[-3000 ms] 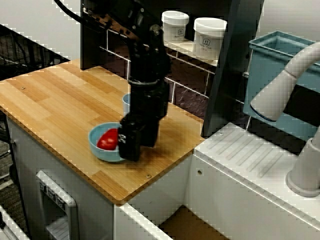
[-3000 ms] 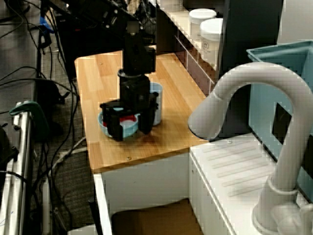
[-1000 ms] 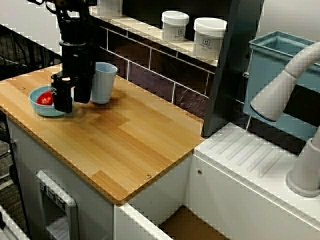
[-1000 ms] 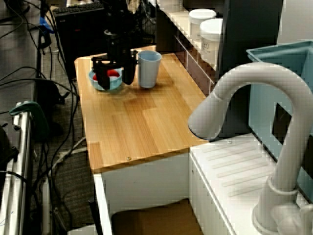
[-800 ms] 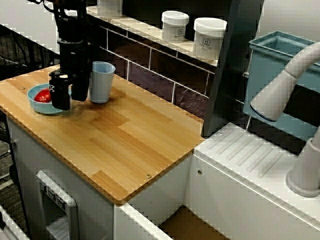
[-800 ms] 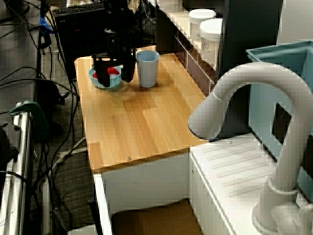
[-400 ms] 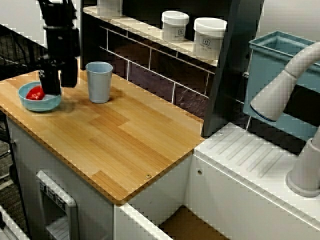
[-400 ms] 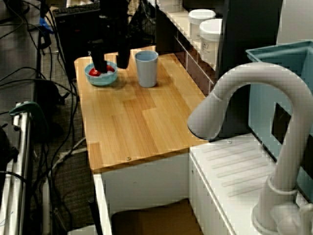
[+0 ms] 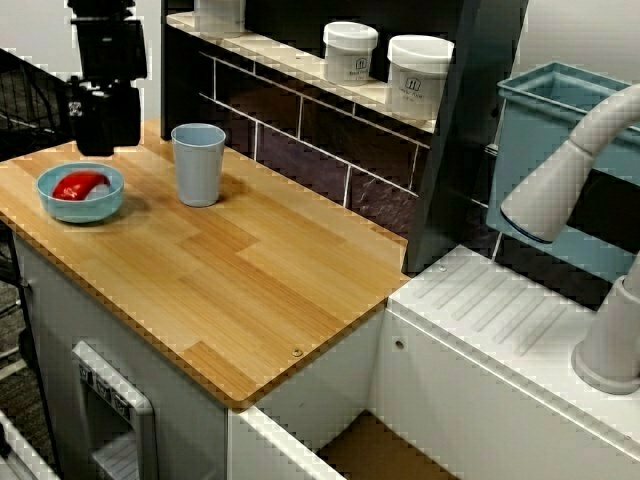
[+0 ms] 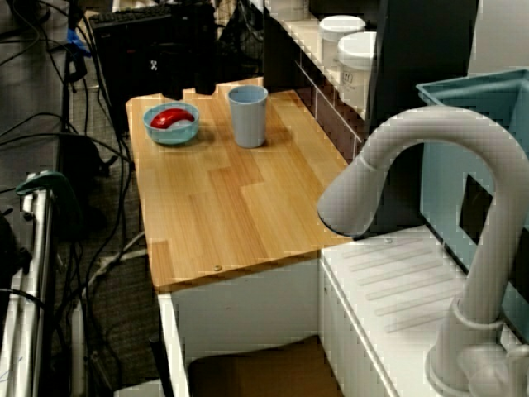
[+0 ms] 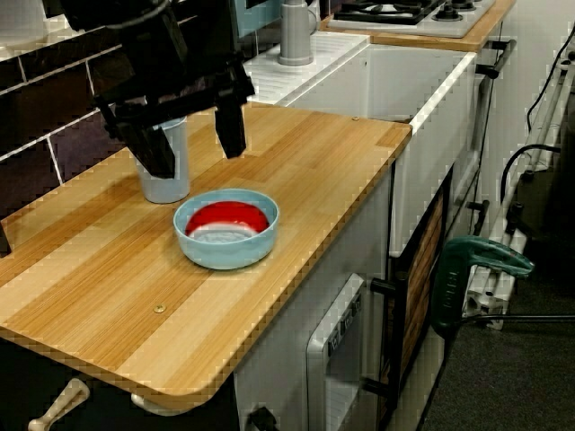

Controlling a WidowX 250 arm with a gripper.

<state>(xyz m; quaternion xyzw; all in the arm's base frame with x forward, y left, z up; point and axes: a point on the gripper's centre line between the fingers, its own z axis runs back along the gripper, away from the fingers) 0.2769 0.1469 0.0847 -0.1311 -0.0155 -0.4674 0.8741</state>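
The claw [image 11: 198, 160] hangs spread open and empty above the blue bowl [image 11: 225, 255], which holds a red thing [image 11: 225, 215] and sits near the edge of the counter [image 11: 314, 171] beside the blue cup [image 9: 198, 165], so I judge any move should clear both rims; labels on the 2 white jars [image 9: 350, 52] are too small to read.

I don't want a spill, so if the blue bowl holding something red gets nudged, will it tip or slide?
The blue bowl looks low and wide, so it probably slides rather than tips. Its glossy wall may slip in a grip. The red object inside could shift.
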